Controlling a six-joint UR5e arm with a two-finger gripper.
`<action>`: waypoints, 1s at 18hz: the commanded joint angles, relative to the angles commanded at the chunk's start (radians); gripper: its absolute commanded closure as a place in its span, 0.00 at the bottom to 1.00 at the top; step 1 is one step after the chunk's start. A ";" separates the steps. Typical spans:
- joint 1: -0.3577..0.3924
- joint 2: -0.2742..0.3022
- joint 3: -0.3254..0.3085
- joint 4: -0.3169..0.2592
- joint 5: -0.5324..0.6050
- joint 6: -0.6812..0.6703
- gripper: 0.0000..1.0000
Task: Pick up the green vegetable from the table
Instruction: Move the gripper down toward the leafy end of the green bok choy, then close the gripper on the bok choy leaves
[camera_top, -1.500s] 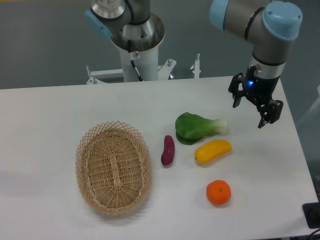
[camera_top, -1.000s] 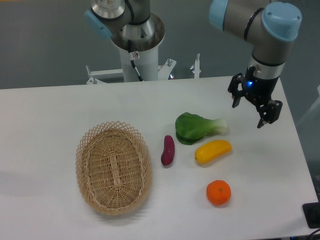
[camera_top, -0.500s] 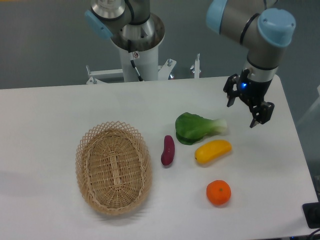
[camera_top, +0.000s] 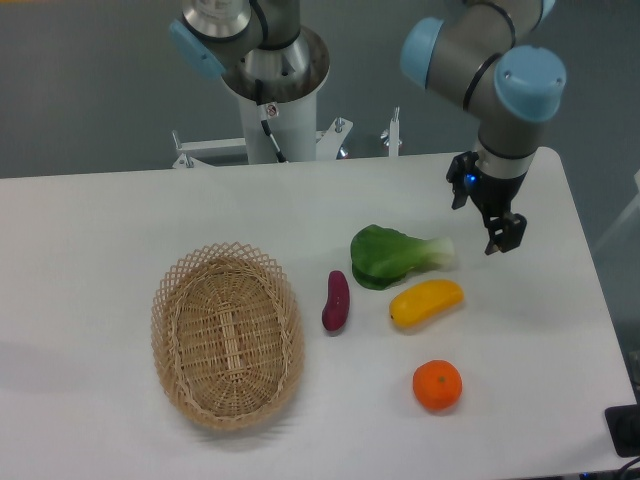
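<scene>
Above the right part of the bench (camera_top: 120, 215), the end effector (camera_top: 484, 217) is being held with its fingers apart and nothing between them, just right of the green vegetable (camera_top: 395, 256). That vegetable is being carried by the bench, lying with its pale stem pointing right, just above the yellow fruit (camera_top: 426, 302) and near the purple piece (camera_top: 336, 300).

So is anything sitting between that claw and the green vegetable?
Nothing visible does. The claw hangs just right of the green vegetable, with only bare table between them. The yellow fruit lies nearer the camera, beside the vegetable, off that line.
</scene>
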 joint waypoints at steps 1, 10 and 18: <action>-0.002 -0.005 -0.017 0.000 0.006 -0.002 0.00; -0.011 -0.021 -0.153 0.215 0.009 -0.015 0.00; -0.011 -0.043 -0.224 0.313 0.009 -0.017 0.00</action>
